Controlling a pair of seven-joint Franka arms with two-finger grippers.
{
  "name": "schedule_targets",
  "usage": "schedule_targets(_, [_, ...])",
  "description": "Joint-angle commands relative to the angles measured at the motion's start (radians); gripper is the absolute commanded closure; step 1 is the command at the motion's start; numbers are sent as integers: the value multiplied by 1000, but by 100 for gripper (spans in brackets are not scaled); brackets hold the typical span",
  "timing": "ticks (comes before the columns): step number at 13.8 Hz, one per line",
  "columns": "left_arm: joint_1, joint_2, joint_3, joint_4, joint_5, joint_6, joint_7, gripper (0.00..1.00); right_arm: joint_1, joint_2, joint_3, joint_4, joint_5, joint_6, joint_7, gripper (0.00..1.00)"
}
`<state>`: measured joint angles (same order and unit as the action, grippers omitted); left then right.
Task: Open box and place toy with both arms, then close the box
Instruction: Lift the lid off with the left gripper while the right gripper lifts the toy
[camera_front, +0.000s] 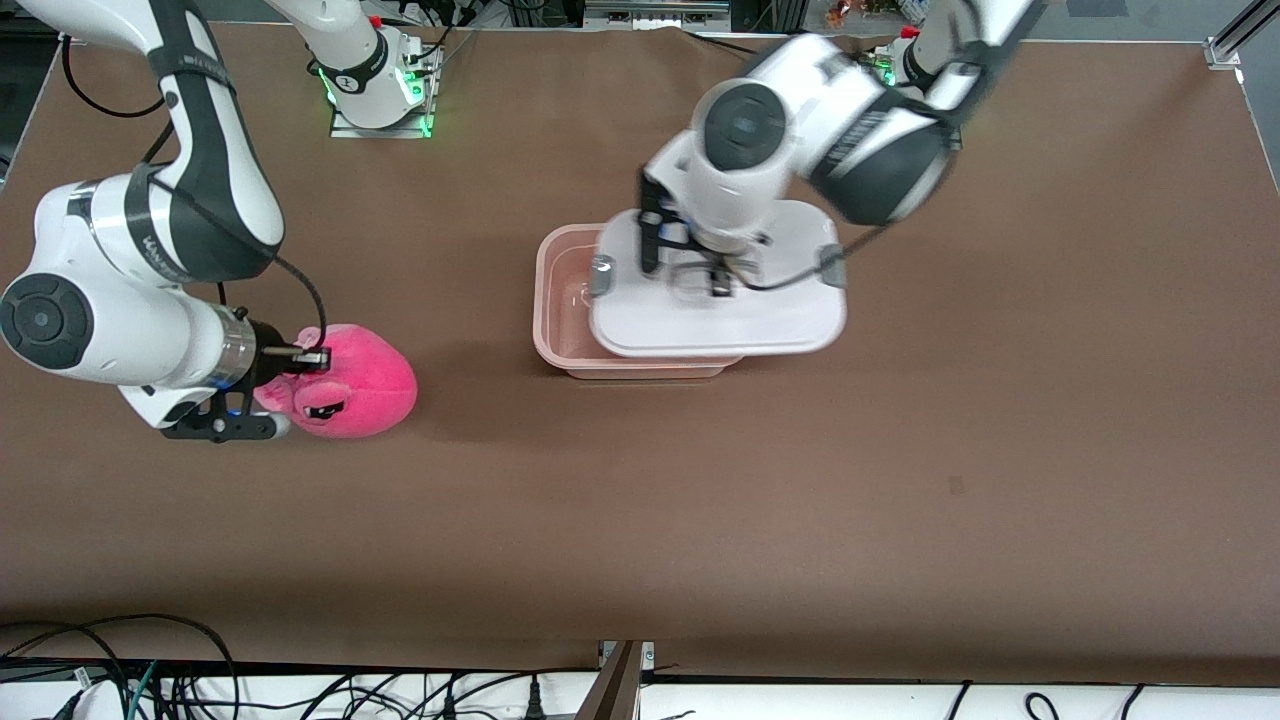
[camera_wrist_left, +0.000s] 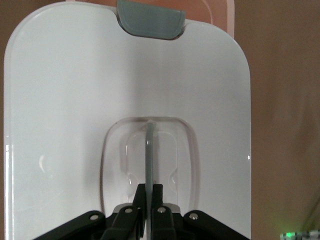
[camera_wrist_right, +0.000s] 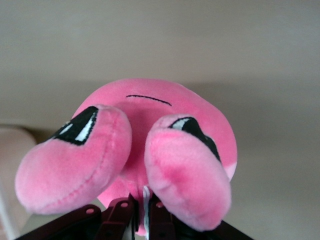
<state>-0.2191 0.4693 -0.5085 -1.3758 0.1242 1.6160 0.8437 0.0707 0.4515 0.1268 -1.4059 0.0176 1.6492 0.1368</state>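
The box's pinkish tub (camera_front: 558, 300) stands open near the table's middle. My left gripper (camera_front: 702, 281) is shut on the thin handle (camera_wrist_left: 149, 150) in the recess of the white lid (camera_front: 715, 322). It holds the lid well above the tub, shifted toward the left arm's end, so part of the tub's inside shows. The lid (camera_wrist_left: 65, 100) and one grey clip (camera_wrist_left: 150, 22) fill the left wrist view. My right gripper (camera_front: 305, 357) is shut on the hot-pink plush toy (camera_front: 355, 385) near the right arm's end. The toy (camera_wrist_right: 150, 115) fills the right wrist view, pinched between its two ears.
The brown table (camera_front: 800, 520) stretches bare toward the front camera. The arm bases (camera_front: 375, 90) stand at the table's back edge. Cables (camera_front: 150, 670) lie below the front edge.
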Motion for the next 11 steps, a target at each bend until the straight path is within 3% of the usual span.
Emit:
schedule_targets(1, [105, -1, -7, 49, -14, -102, 159, 100, -2, -22, 86, 24, -2, -83, -69, 100])
schedule_targets(4, [211, 6, -7, 52, -15, -114, 329, 100, 0, -46, 218, 24, -68, -138, -157, 100])
schedule_targets(7, [248, 11, -7, 50, -15, -114, 402, 100, 9, -47, 322, 24, -116, -160, -164, 100])
schedule_targets(11, [254, 21, -5, 49, -17, -110, 410, 100, 66, -47, 379, 24, -160, -161, -313, 100])
